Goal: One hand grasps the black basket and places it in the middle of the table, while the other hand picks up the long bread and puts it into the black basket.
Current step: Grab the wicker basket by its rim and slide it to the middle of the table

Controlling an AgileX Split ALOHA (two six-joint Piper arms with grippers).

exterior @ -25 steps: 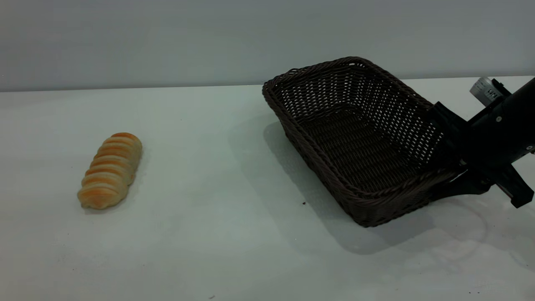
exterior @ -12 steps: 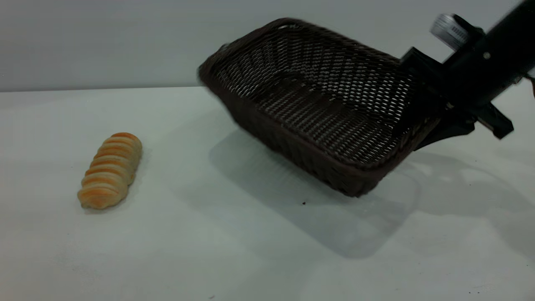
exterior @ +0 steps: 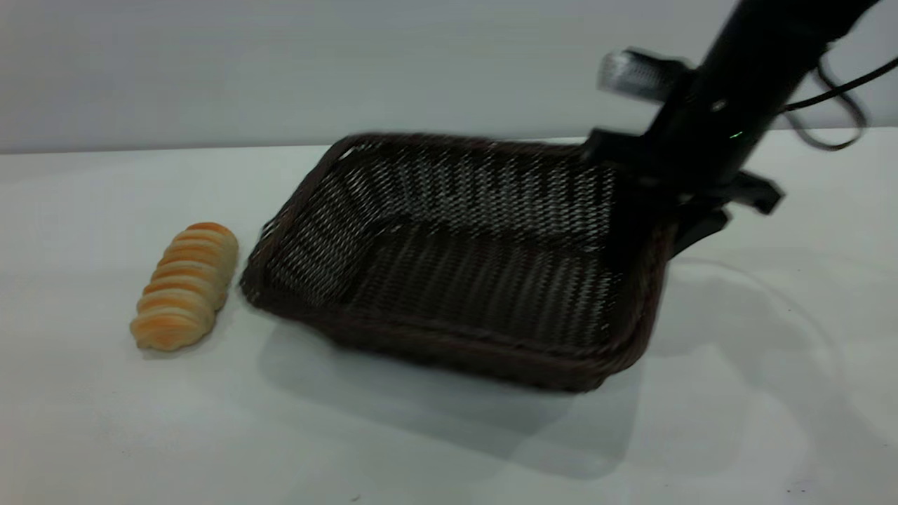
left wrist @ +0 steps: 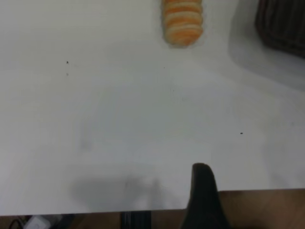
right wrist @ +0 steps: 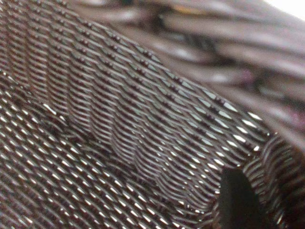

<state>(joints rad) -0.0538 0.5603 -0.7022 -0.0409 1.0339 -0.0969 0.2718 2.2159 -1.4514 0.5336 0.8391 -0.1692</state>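
Observation:
The black basket [exterior: 456,280] is over the middle of the table [exterior: 421,449], tilted, with its right end raised. My right gripper [exterior: 663,224] is shut on the basket's right rim, one finger inside and one outside. The right wrist view is filled with the basket's weave [right wrist: 119,119], with one finger [right wrist: 238,200] against the inner wall. The long bread [exterior: 184,285] lies on the table just left of the basket, apart from it. In the left wrist view the bread [left wrist: 182,21] and a basket corner [left wrist: 281,24] lie far off. My left gripper [left wrist: 202,195] hangs over the table's edge.
The pale table has free room in front of the basket and to its right. A black cable [exterior: 835,105] loops behind the right arm. A grey wall stands behind the table's back edge.
The right gripper lifted the basket from the right side of the table, carried it left and lowered it toward the middle. The bread has not moved.

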